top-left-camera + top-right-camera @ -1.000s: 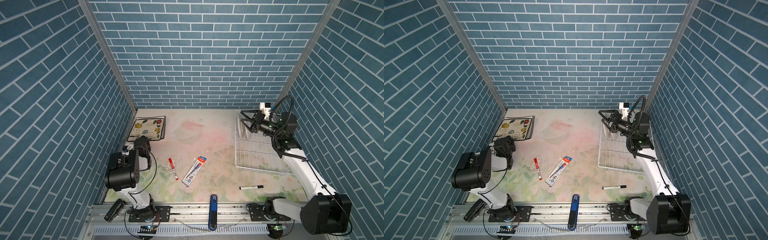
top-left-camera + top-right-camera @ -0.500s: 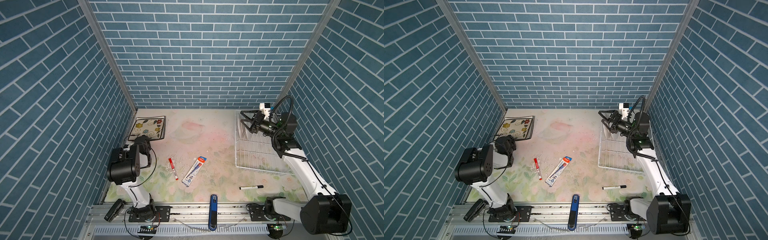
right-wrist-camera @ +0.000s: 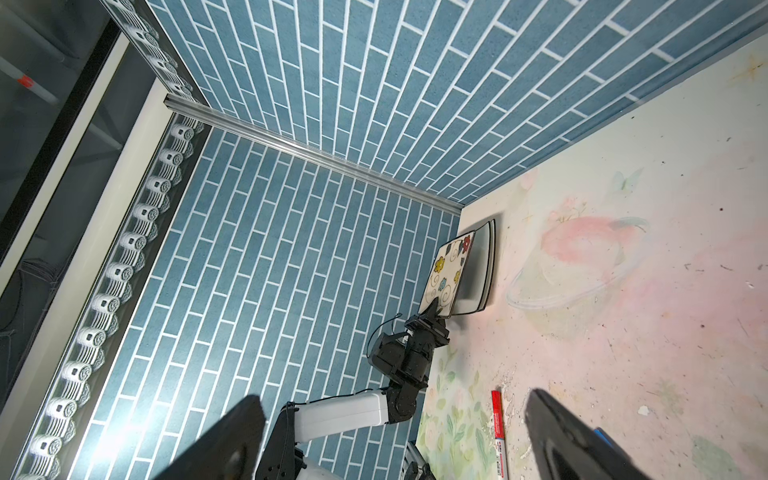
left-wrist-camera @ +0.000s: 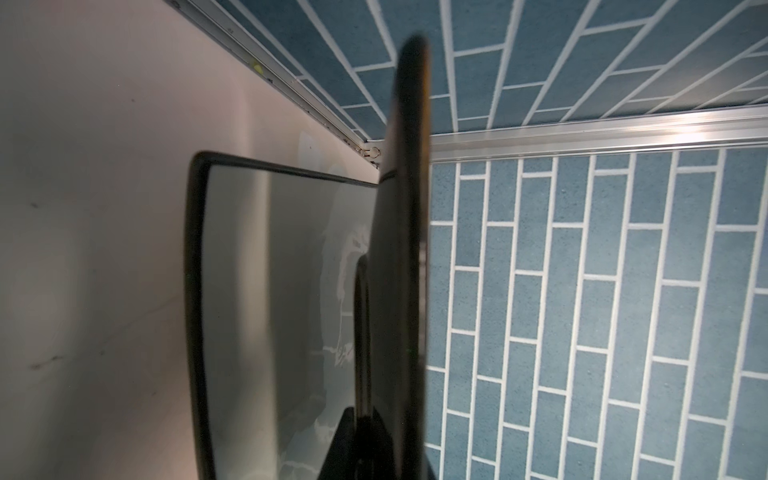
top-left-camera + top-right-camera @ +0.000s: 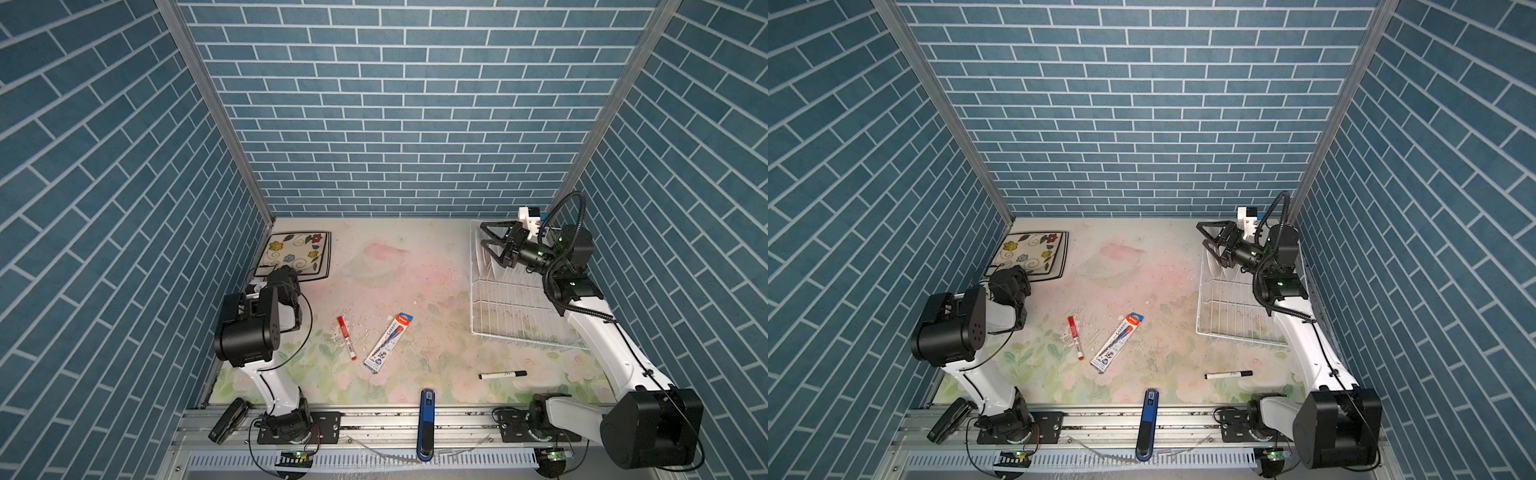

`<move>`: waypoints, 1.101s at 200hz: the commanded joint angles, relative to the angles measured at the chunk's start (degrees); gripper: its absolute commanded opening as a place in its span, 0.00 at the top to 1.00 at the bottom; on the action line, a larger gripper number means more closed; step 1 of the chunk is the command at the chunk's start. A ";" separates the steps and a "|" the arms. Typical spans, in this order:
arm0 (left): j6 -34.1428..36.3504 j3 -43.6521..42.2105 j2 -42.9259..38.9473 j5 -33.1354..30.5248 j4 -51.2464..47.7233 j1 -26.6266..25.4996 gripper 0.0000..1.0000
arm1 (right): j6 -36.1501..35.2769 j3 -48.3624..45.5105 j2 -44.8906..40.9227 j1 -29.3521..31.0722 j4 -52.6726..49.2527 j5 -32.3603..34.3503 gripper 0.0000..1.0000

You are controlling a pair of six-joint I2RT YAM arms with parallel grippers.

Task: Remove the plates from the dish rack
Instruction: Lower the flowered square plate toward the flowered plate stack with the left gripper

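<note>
Between dish rack (image 5: 519, 309) and plate (image 5: 296, 252), red marker (image 5: 345, 343), pen packet (image 5: 388, 343)

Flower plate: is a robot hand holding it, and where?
Yes. The left gripper pinches the flower plate by its near edge, tilted over another plate. The right gripper holds nothing.

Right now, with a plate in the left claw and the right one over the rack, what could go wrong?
The left claw pinches the plate by one edge, tilted over the lower plate: releasing early could chip both. The open right claw hangs over the rack's far end: descending carelessly might snag a wire.
</note>
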 commanded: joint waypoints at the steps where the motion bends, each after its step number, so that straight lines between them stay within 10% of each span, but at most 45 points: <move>1: 0.57 3.64 -0.86 -1.02 9.16 0.32 1.00 | -2.50 1.26 -0.97 -0.35 0.79 -1.15 0.01; 220: 1.66 8.44 1.92 -2.29 4.56 0.31 1.00 | -3.05 0.76 -0.70 -0.33 0.48 -0.93 0.01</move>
